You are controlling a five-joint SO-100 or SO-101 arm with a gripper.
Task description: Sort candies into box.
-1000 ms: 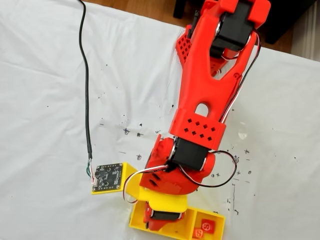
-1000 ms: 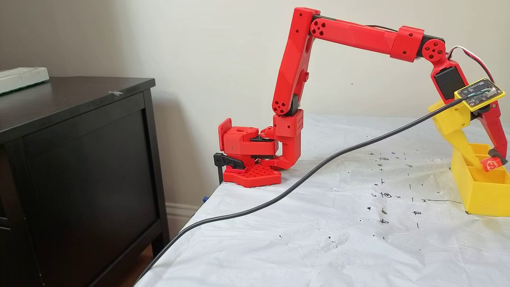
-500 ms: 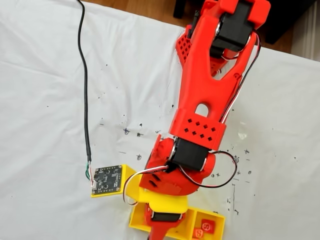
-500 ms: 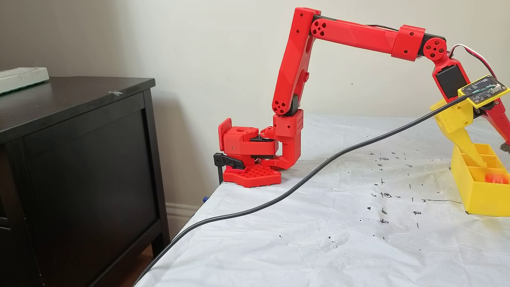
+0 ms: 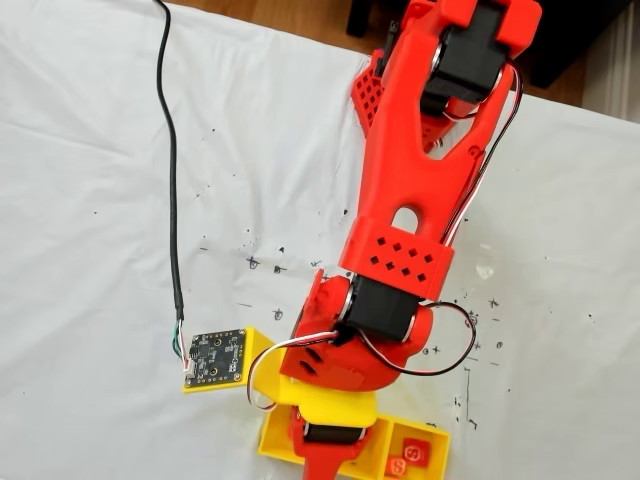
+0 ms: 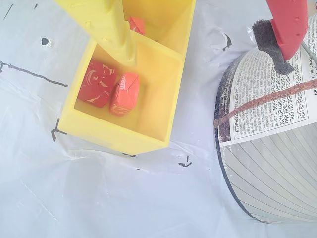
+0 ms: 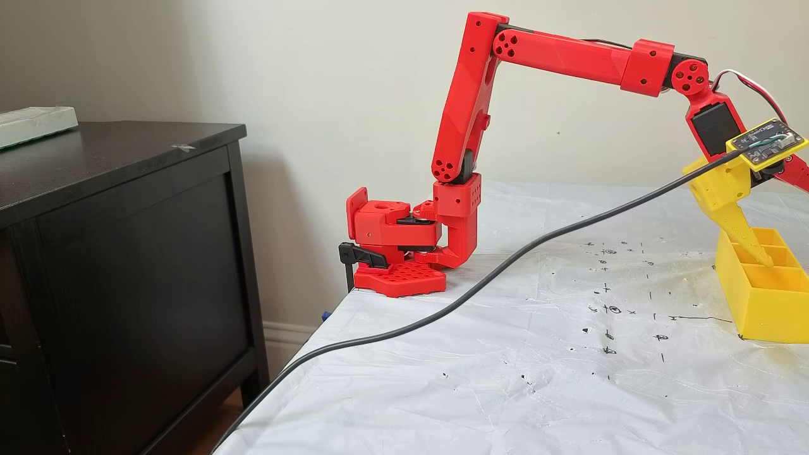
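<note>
In the wrist view my gripper [image 6: 205,59] is open above the yellow box [image 6: 119,140]. Its yellow finger [image 6: 111,29] reaches down into the box, and the red finger with a grey foam pad [image 6: 271,39] stands wide to the right. Nothing is between them. The end compartment holds a deep red candy [image 6: 96,84] and an orange-red candy [image 6: 125,93] side by side. Another candy [image 6: 136,25] peeks out of the compartment behind. In a fixed view from above, the box [image 5: 272,440] lies under the arm [image 5: 400,200], with candies [image 5: 411,460] in one compartment. From the side, the yellow finger [image 7: 733,218] dips into the box [image 7: 758,309].
A round grey disc with a printed label [image 6: 267,163] lies right of the box. A yellow plate with a circuit board [image 5: 215,360] rides on the wrist, trailing a black cable [image 5: 170,200]. A dark dresser [image 7: 126,253] stands left of the table edge.
One second ago the gripper was shut on a red candy above the box. The red finger has swung open and the candy has dropped into the box.
</note>
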